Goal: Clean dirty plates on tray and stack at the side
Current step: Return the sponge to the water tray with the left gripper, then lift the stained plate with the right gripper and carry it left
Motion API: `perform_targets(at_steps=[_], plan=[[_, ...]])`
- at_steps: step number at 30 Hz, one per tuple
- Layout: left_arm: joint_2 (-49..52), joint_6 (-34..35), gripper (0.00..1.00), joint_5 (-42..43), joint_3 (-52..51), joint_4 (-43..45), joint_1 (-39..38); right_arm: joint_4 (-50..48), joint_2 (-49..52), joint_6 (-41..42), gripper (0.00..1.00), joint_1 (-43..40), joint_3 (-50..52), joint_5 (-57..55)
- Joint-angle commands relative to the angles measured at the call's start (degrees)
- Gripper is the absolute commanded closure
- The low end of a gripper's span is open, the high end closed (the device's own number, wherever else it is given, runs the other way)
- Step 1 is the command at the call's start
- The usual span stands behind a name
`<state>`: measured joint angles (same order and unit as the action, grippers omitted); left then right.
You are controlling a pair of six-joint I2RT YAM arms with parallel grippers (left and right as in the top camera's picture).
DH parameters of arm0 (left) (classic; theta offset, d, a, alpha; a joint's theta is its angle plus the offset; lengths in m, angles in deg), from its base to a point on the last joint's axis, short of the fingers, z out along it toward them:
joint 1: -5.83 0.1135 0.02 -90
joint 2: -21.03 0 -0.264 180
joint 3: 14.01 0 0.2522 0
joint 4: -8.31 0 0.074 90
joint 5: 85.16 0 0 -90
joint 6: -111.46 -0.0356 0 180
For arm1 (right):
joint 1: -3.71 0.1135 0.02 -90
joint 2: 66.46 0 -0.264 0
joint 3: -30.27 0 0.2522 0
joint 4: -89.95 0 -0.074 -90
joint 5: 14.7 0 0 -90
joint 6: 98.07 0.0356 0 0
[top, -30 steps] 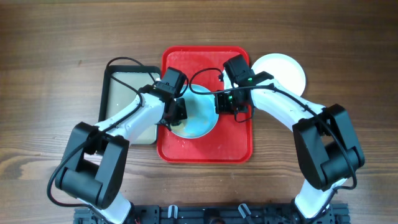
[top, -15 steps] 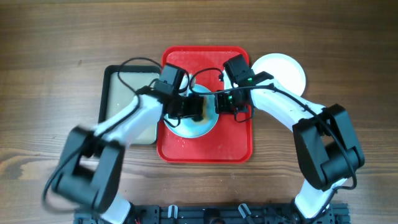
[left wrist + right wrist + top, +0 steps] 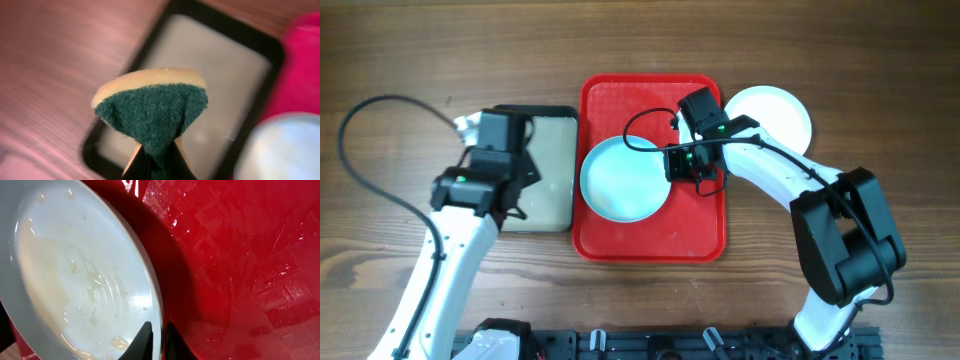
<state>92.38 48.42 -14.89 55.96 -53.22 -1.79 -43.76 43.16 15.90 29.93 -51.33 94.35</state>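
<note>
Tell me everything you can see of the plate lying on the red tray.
The plate is round, shallow, pale aqua and glossy. It lies face up on the left half of the red tray, its left edge at the tray's rim. The right wrist view shows it wet: droplets, cloudy streaks and faint rings in its well. The right claw pinches its right rim, a fingertip on each side; the dark shadow there suggests that edge may be slightly raised.
</note>
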Motion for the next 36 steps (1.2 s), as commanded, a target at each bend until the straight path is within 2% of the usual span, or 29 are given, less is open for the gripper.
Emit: perform_targets(at_steps=[1, 4, 13, 18, 19, 36], plan=[[0.44, 0.94, 0.96, -0.13, -2.25, -0.04, 6.16, -0.13, 0.66, 0.9, 0.8, 0.31, 0.09, -1.62], [0.44, 0.92, 0.96, 3.85, -3.8, 1.36, 8.79, -0.17, 0.66, 3.54, 0.71, 0.31, 0.09, -4.13], [0.44, 0.48, 0.96, 4.96, -4.68, 3.41, 9.03, -0.96, 0.76, 6.75, 0.66, 0.35, 0.57, -7.43], [0.44, 0.48, 0.96, 5.4, -4.68, 3.39, 9.03, -1.49, 0.81, 7.76, 0.93, 0.39, 1.01, -7.41], [0.44, 0.48, 0.96, 5.4, -4.68, 3.39, 9.03, -1.49, 0.81, 7.74, 0.96, 0.39, 1.01, -7.41], [0.44, 0.26, 0.96, 9.7, -4.68, 4.72, 9.01, -1.86, 0.79, 7.67, 0.96, 0.39, 1.01, -4.81]])
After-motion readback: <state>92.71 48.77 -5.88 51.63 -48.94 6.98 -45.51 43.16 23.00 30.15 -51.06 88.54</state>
